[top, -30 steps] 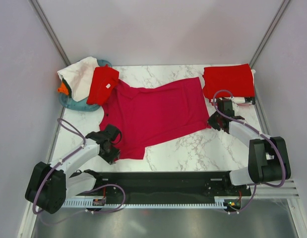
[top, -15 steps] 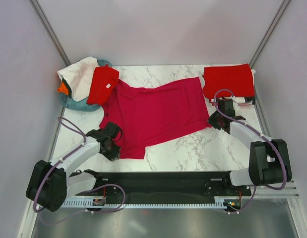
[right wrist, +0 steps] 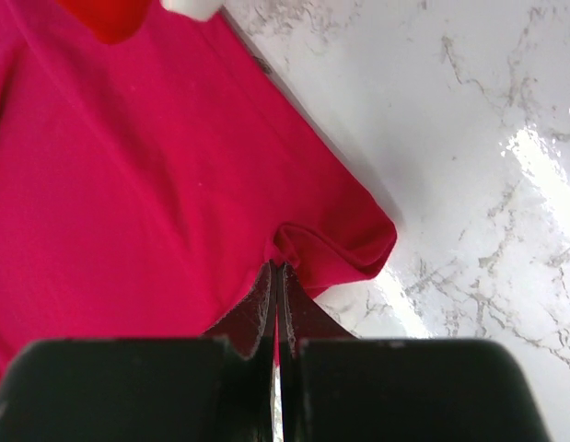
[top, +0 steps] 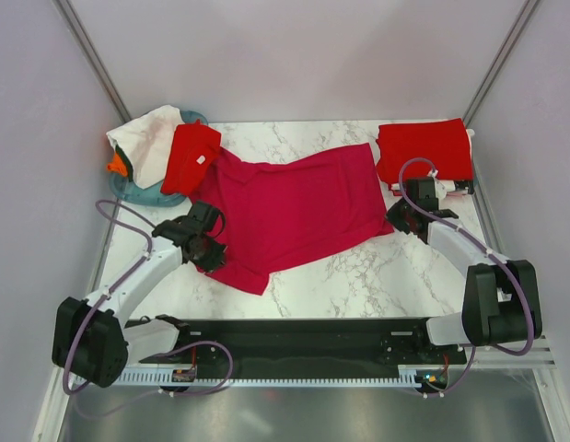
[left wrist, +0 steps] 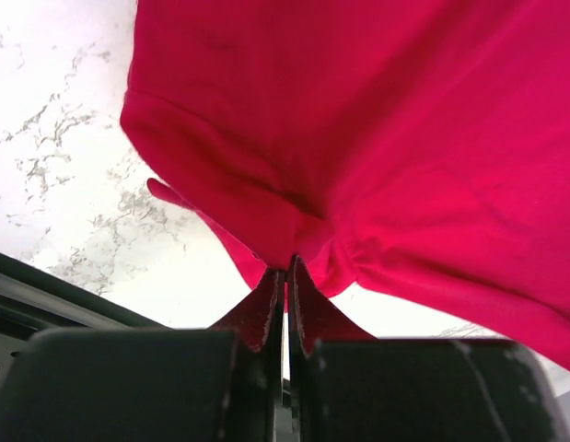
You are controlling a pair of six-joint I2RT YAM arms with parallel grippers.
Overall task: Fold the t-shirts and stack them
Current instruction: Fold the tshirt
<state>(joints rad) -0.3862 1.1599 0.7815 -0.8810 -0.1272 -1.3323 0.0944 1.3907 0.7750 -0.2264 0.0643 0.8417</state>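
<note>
The crimson shirt [top: 294, 207] lies spread on the table [top: 358, 272], the left gripper [left wrist: 285, 272] pinched tight on its near-left edge and the right gripper [right wrist: 277, 269] clamped on its near-right corner, with a folded red shirt [top: 424, 149] at far right and other shirts [top: 151, 138], perhaps three, heaped on the basket [top: 137, 195].

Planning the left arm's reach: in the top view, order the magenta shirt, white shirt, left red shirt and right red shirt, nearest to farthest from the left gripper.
1. magenta shirt, centre, held in the left gripper.
2. left red shirt, back left.
3. white shirt, back-left corner.
4. right red shirt, back right.
</note>
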